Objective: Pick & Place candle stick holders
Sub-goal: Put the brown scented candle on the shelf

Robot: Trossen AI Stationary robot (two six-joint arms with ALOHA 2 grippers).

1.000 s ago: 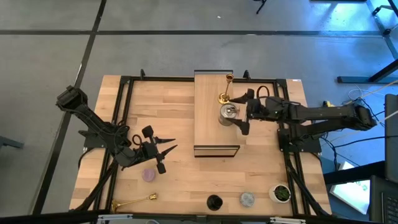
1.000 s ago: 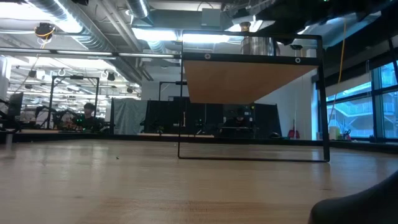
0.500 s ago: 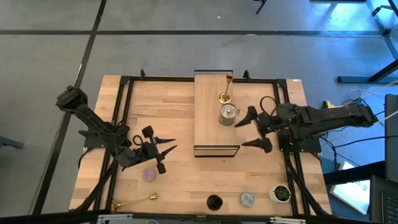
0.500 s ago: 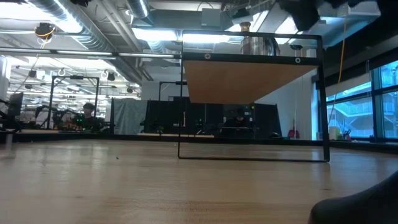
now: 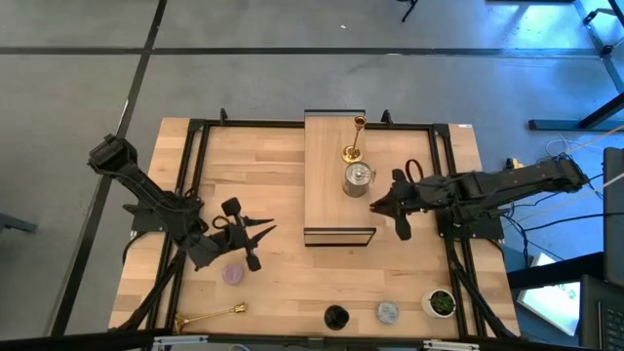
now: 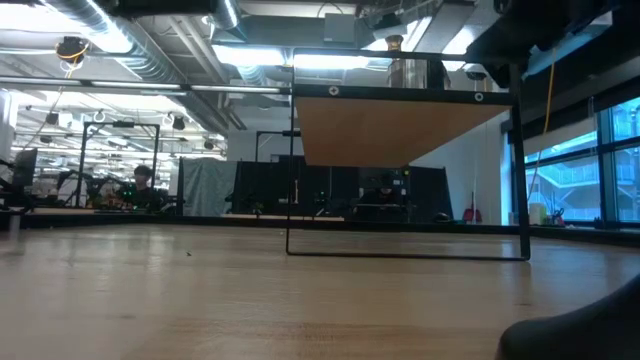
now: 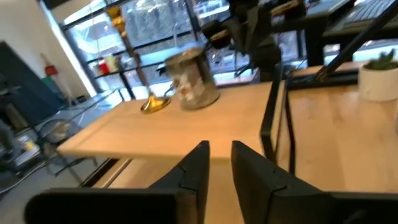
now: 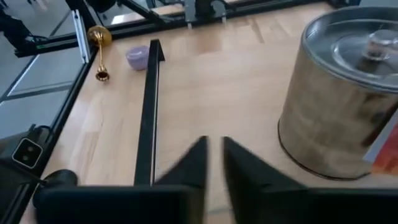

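Observation:
A tall gold holder [image 5: 353, 141] and a silver holder [image 5: 359, 178] stand upright on the raised wood platform [image 5: 331, 210] in mid-table. My right gripper [image 5: 375, 207] hangs shut and empty just right of the platform, near the silver holder [image 8: 339, 106] but apart from it. My left gripper [image 5: 268, 230] hovers slightly open and empty left of the platform, above the lilac holder [image 5: 233, 274]. A long gold holder [image 5: 210, 316] lies on its side near the front edge. A black holder [image 5: 335, 317] and a grey-blue holder [image 5: 388, 312] stand there too.
A small white pot with a green plant [image 5: 441, 302] stands at the front right. The platform sits on a black frame [image 6: 405, 250] with open space under it. Black rails [image 5: 195, 175] run along the table's sides. Bare wood lies between the platform and the front row.
My right gripper has drawn back from the silver holder, which it stood around with open fingers, toward the table's right and near edges. It has turned and shut on nothing. The silver holder stays upright on the platform.

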